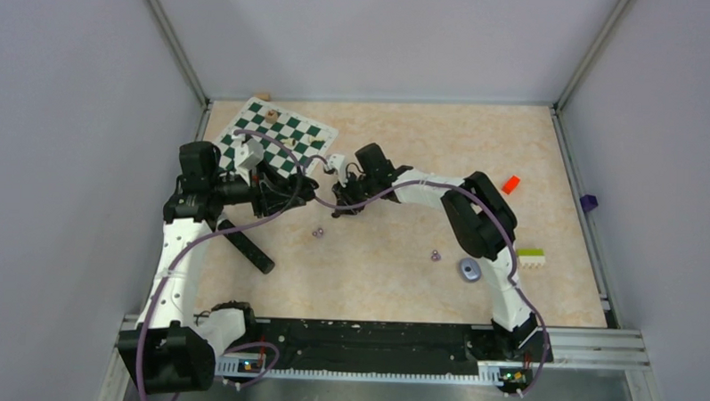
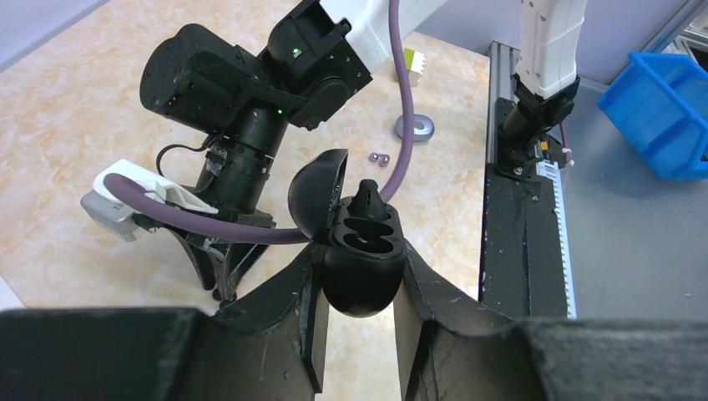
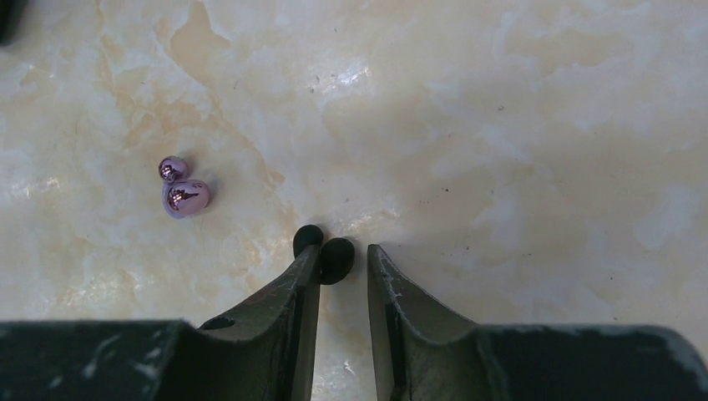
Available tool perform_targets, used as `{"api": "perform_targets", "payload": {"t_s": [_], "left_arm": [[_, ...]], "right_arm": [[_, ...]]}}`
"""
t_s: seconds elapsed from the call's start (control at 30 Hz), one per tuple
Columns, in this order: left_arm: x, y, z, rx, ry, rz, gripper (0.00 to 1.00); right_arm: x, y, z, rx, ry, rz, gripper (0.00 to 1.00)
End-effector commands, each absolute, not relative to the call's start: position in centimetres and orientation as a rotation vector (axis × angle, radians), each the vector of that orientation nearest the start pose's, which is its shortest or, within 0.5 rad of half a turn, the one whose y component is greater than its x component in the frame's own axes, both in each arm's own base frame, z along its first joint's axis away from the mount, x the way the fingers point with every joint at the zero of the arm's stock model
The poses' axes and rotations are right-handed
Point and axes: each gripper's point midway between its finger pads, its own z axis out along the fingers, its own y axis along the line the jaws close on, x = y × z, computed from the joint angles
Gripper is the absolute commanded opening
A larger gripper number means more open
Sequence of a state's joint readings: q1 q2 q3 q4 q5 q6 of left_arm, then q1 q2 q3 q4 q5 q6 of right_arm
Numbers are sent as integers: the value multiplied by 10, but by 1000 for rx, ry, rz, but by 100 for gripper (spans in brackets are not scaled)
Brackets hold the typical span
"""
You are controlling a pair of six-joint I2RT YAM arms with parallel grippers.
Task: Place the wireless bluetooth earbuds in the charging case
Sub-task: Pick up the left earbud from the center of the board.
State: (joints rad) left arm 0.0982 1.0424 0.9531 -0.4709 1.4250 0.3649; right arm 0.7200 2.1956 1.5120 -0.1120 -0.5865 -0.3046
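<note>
My left gripper (image 2: pixel 361 259) is shut on an open black charging case (image 2: pixel 364 288) and holds it above the table, lid (image 2: pixel 317 192) swung back. Two sockets (image 2: pixel 367 234) show empty. A small black bud shape (image 2: pixel 367 196) sticks up at the case's far end; I cannot tell whether it is seated. My right gripper (image 3: pixel 342 251) is down at the table, narrowly open around a black earbud (image 3: pixel 336 261) that touches its left finger. A pale purple earbud (image 3: pixel 185 197) lies to its left. In the top view, the grippers (image 1: pixel 276 196) (image 1: pixel 342 204) are close together, and another purple earbud (image 1: pixel 435 254) lies to the right.
A grey-purple oval case (image 1: pixel 470 269) lies near the right arm. A chessboard (image 1: pixel 278 135) with a few pieces sits at the back left. A red block (image 1: pixel 511 183) and a green-white block (image 1: pixel 531 257) lie at the right. Walls enclose the table.
</note>
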Motion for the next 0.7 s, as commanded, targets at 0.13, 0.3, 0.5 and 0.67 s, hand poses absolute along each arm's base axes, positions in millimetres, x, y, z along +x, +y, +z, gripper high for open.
{"api": "perform_targets", "payload": {"t_s": [0.13,0.3,0.5,0.67], "left_arm": [[220,-152,297,1013,1434,-1151,0],[219,-152,298,1016,1429,-1152,0],[219,-152,298,1018,1427,-1154,0],[219,-152,298,1018,1426,-1153,0]], "right_arm": [[356,423,48,-1345,1906,855,22],[376,394,75,-1162,1975,784,21],[400,338,93,-906,2011,683,20],[396,311,81,-844,2057,614,19]]}}
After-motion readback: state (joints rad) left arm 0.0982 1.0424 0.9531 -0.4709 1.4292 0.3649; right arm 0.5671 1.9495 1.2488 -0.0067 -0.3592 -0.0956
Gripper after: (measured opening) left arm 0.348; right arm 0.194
